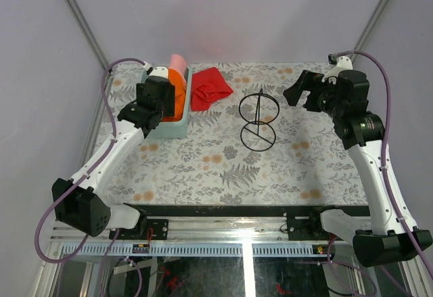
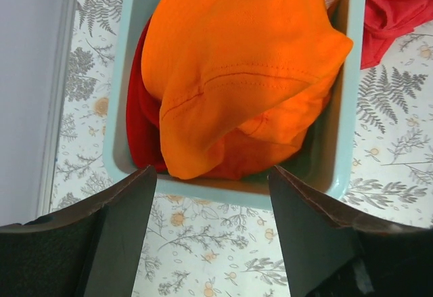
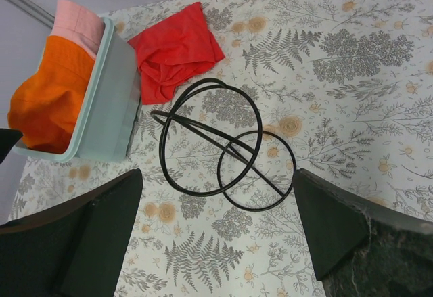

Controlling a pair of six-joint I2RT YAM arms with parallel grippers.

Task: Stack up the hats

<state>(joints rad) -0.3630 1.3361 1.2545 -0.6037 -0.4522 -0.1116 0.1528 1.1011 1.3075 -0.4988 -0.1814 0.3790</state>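
Left hand [image 2: 212,180] above orange hat [image 2: 243,74] in bin [image 2: 342,148]

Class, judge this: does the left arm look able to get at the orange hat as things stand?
Probably yes. The left pincer hangs open by the near edge of the bin, and the orange hat lies uppermost in it with nothing over it.

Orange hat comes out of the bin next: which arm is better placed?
Left. The left gripper, open, hangs over the orange hat in the teal bin; the right gripper, also open, sits across the table beyond the black wire stand.
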